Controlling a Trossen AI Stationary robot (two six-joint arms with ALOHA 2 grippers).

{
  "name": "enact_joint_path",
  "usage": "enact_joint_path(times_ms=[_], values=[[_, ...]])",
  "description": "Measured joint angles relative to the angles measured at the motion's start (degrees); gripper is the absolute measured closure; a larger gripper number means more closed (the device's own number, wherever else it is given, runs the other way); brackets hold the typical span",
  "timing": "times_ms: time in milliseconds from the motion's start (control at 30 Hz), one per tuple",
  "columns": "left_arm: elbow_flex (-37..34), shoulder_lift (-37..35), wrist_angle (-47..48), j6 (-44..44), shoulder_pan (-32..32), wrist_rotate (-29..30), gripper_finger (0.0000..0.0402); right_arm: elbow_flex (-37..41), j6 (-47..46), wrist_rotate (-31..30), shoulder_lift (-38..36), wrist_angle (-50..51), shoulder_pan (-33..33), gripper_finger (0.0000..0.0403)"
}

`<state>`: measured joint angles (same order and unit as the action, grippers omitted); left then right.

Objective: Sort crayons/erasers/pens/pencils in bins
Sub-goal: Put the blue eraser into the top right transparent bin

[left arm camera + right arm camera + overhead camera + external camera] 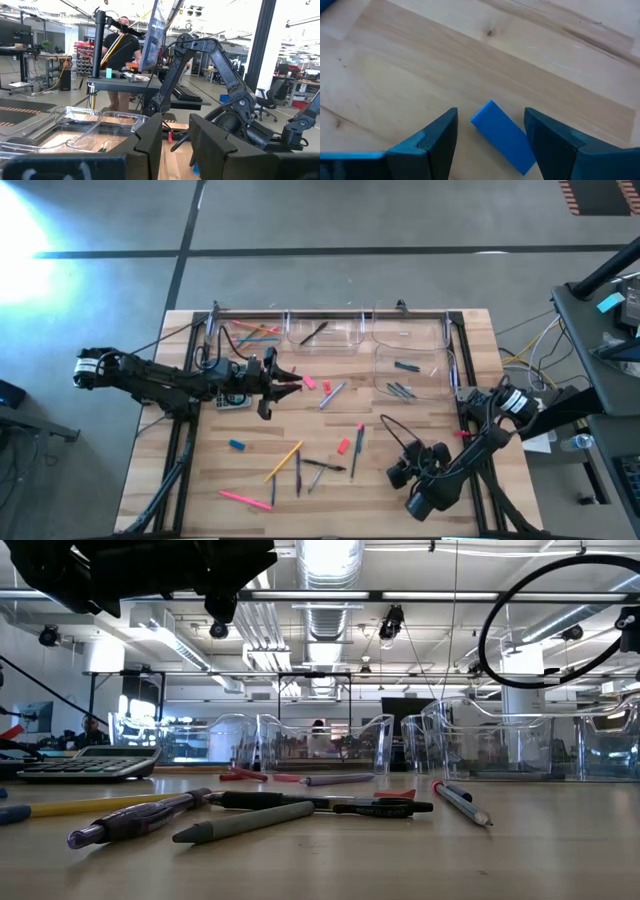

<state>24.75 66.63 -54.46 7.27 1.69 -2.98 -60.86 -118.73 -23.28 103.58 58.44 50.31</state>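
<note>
The left hand (285, 380) is hovering just beside the grey calculator (232, 400), on the side facing the counter's (400, 430) middle. Something red is showing at its tips, but whether it is grasping anything I cannot tell.

Well apart from the calculator, toward the counter's near corner on the right arm's side, the right hand (490, 117) is hanging released, its two fingers (437, 137) standing wide on either side of a blue eraser (502, 137). The eraser is lying flat on the wood at a slant to them, touching neither.

The step in hand is probably picking up this eraser. To do it well, the wrist is needing a turn so the fingers are facing the block's long sides. The hand should then be staying low and clenching gently at mid-length, so the block isn't pivoting out.
</note>
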Motion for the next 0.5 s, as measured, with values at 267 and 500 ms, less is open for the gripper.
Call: enact_joint_path(times_ms=[267, 500], values=[[0.00, 0.00, 0.00, 0.01, 0.02, 0.00, 0.0318, 0.00, 0.01, 1.01, -0.04, 0.40, 0.02, 0.0187], [0.00, 0.00, 0.00, 0.01, 0.02, -0.01, 0.0318, -0.14, 0.03, 2.28, -0.06, 0.96, 0.00, 0.0187]])
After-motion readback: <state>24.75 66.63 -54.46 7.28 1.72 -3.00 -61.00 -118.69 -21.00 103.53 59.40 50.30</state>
